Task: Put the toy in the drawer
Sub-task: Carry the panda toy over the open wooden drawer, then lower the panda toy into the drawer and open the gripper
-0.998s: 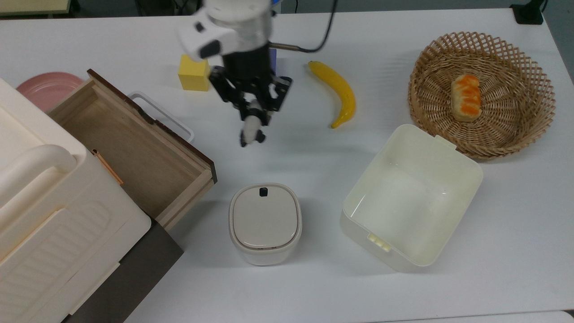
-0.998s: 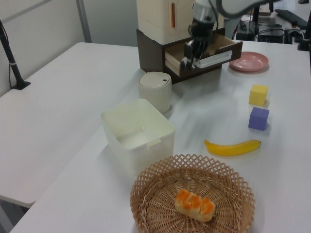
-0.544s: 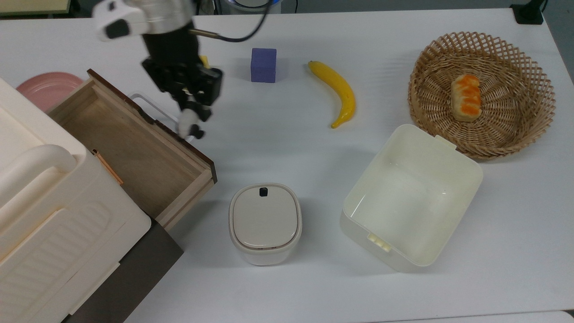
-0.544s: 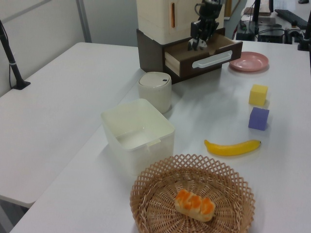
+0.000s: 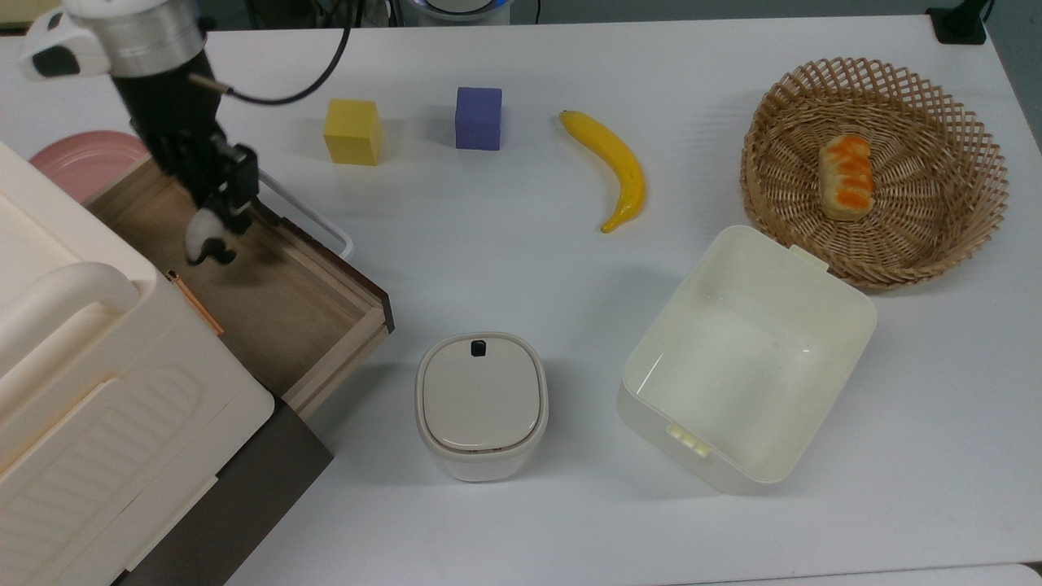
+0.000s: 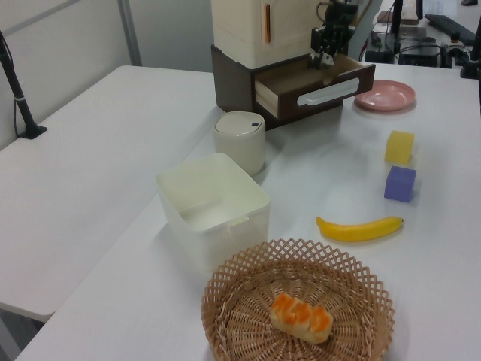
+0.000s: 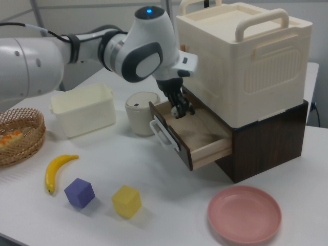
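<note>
The drawer [image 5: 281, 305] stands pulled open at the top view's left, a light-wood tray with a dark front panel [image 5: 338, 264] and a white loop handle [image 5: 313, 213]. My gripper [image 5: 213, 221] hangs over the drawer's inside, near its back corner, shut on the toy [image 5: 205, 242], a tiny black-and-white panda. The toy dangles below the fingers, well above the drawer floor. In the right view the gripper [image 7: 180, 106] and toy [image 7: 184, 110] sit above the drawer [image 7: 205, 137]. The left view has the gripper [image 6: 328, 53] over the drawer [image 6: 301, 81].
A yellow cube [image 5: 352, 132], a purple cube [image 5: 478, 118] and a banana [image 5: 616, 168] lie beyond the drawer. A lidded canister [image 5: 481, 404], cream tub [image 5: 847, 297] and wicker basket [image 5: 973, 220] holding bread stand to the top view's right. A cream box [image 5: 81, 391] tops the cabinet; a pink plate [image 5: 77, 159] lies behind.
The arm has swept to the top view's left with the toy in its grip, from above the table, over the drawer's front panel, to above the drawer's inside.
</note>
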